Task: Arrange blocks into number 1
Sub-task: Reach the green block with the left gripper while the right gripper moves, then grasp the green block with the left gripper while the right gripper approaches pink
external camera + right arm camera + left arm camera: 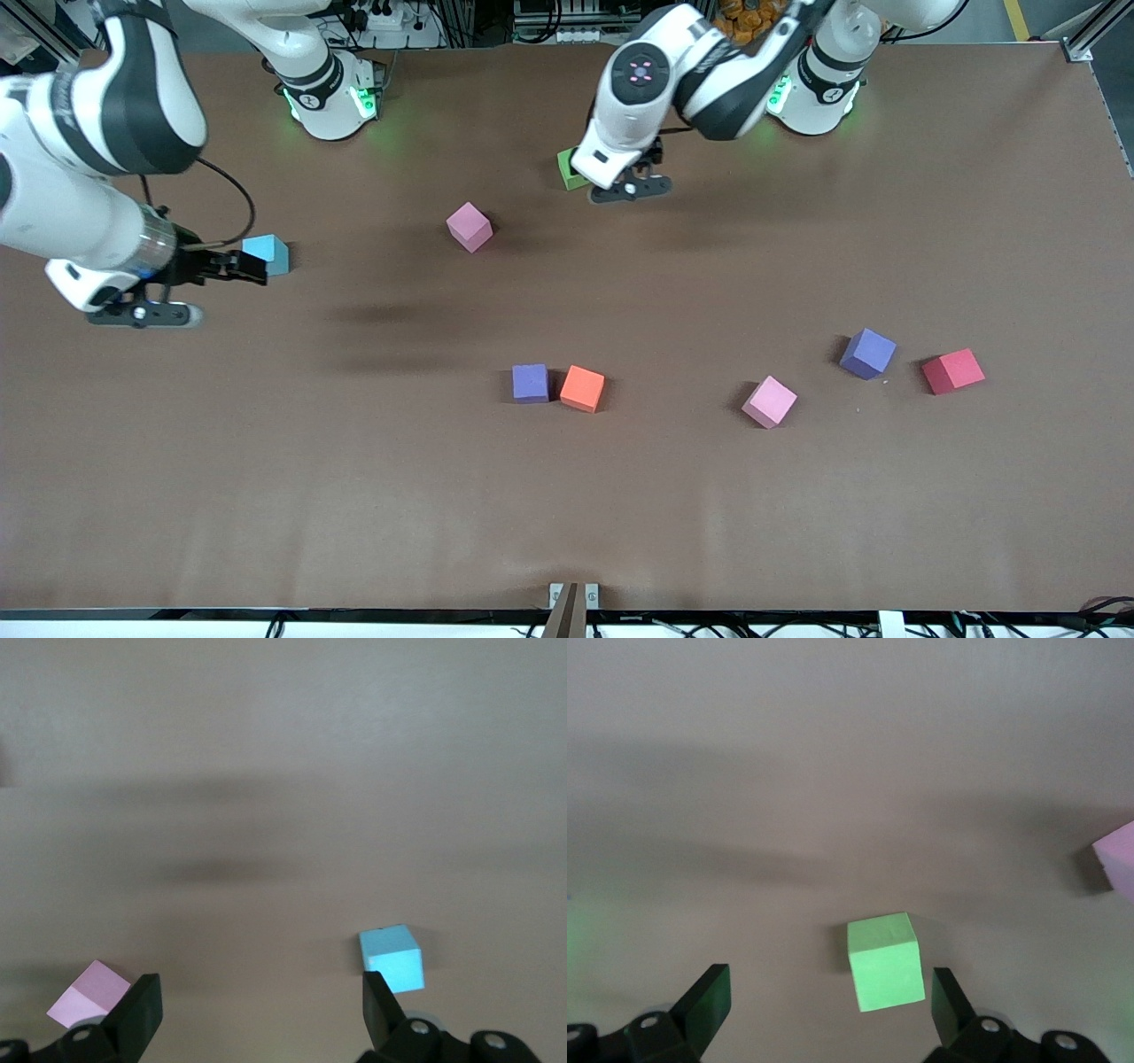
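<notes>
Left gripper (631, 182): above the table (620, 496), over the small green matte foam cube (570, 170) lying close to the left arm's base. Fingers (704, 1005) spread wide, nothing between them. In the left wrist view, green cube (884, 962) on the table surface between the two fingertips, closer to one of them, not touched by either; corner of a pink cube (1118, 859) at the frame edge.

Right gripper (232, 266): high above the right arm's end of the table, just beside the small light blue foam cube (268, 253). Fingers (135, 1014) spread wide, empty. In the right wrist view, light blue cube (392, 958) on the table just ahead of one fingertip; pink cube (89, 994) partly hidden by the other fingertip.

Positions of the remaining cubes on the brown matte table:
- First small pink foam cube (469, 226): between the light blue cube and the green cube, slightly nearer to the front camera than the green one.
- First small purple foam cube (530, 383): mid-table, just beside the small orange foam cube (582, 388); touching or narrowly apart, cannot tell.
- Second pink foam cube (769, 401): toward the left arm's end, well apart from the orange cube.
- Second purple foam cube (867, 353): near the second pink cube, farther from the front camera.
- Small red foam cube (952, 370): near the second purple cube, closest of all to the left arm's end.

All cubes resting singly on the table, none stacked.
</notes>
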You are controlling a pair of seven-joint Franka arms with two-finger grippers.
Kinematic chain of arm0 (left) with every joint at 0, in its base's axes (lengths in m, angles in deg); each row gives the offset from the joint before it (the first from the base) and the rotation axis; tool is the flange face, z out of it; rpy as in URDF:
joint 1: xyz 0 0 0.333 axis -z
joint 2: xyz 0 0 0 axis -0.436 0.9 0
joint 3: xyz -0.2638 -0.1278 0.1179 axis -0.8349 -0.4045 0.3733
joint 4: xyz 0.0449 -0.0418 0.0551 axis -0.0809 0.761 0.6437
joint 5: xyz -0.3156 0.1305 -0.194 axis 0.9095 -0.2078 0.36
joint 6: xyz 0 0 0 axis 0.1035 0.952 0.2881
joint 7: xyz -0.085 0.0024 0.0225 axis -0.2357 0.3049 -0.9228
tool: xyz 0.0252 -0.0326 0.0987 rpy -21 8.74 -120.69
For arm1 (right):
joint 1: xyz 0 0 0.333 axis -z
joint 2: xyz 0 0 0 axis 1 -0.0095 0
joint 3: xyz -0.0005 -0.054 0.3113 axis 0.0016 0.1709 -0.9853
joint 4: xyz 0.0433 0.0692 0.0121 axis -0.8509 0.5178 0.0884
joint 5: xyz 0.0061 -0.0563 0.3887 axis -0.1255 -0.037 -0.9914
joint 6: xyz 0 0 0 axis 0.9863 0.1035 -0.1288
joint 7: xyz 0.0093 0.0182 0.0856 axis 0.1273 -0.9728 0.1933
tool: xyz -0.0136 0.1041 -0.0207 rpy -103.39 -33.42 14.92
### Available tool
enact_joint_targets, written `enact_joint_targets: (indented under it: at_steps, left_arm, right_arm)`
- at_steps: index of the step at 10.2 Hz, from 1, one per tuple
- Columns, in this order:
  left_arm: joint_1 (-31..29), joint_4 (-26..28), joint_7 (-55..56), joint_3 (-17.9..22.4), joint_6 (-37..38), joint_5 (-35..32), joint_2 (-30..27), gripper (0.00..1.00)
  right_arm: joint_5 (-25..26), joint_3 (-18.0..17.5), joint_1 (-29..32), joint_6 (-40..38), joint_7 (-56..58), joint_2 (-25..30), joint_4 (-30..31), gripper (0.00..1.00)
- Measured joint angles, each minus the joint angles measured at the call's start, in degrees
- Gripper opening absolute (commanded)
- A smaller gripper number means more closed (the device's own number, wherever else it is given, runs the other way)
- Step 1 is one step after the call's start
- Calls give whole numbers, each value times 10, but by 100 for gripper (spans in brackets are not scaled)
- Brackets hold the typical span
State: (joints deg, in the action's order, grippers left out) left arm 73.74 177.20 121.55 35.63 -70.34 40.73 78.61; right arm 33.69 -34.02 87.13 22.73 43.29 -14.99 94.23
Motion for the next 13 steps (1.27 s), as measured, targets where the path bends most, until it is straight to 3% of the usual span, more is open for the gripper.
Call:
enact_joint_targets:
  at_steps: [3,7,12,13]
  left_arm:
    - [42,6,69,-8,-69,12,59,100]
    - [66,6,95,-14,-105,25,95,100]
    - [73,6,105,-14,-137,31,125,100]
    - [78,6,105,-15,-146,40,131,85]
  right_arm:
    - [-62,-1,-13,68,-48,-6,57,100]
    - [-68,-2,-82,173,-266,-7,143,100]
    - [-89,-2,-124,199,-308,-7,185,100]
    - [-109,-2,-132,199,-315,-7,190,100]
